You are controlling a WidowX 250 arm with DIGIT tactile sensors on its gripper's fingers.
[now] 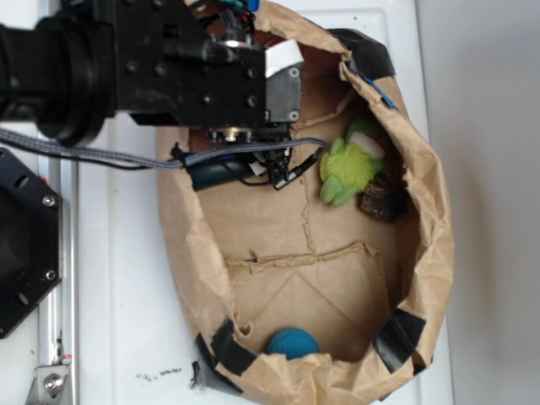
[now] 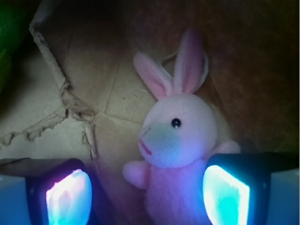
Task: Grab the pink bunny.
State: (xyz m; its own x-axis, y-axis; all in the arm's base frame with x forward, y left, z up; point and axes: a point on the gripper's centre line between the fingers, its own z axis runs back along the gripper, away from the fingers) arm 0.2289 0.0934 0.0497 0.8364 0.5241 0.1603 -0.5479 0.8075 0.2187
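The pink bunny (image 2: 176, 145) lies on the brown paper floor of the bag (image 1: 430, 253), directly under the hand (image 2: 147, 197) and between its two fingers in the wrist view. Its ears point away from the hand toward the bag's far wall, one dark eye and the pale blue-green muzzle face up, and its body runs down between the pads. The right-hand pad (image 2: 225, 197) sits against the bunny's side; the left-hand pad (image 2: 68, 199) stands apart from it, with bare paper between pad and plush arm. So the fingers are spread wide and hold nothing — the toy is only bracketed. In the exterior view the bunny itself is hidden beneath the black arm, which reaches into the upper end of the bag.

Out from there, a torn paper seam (image 2: 70, 110) crosses the bag floor to one side of the hand. A lime-green plush (image 1: 348, 169) rests against the bag's wall beside the hand, touching a dark brown lump (image 1: 384, 202). Well apart, at the bag's opposite end, sits a blue ball (image 1: 293, 343). The bag stands on a white table (image 1: 126, 278).
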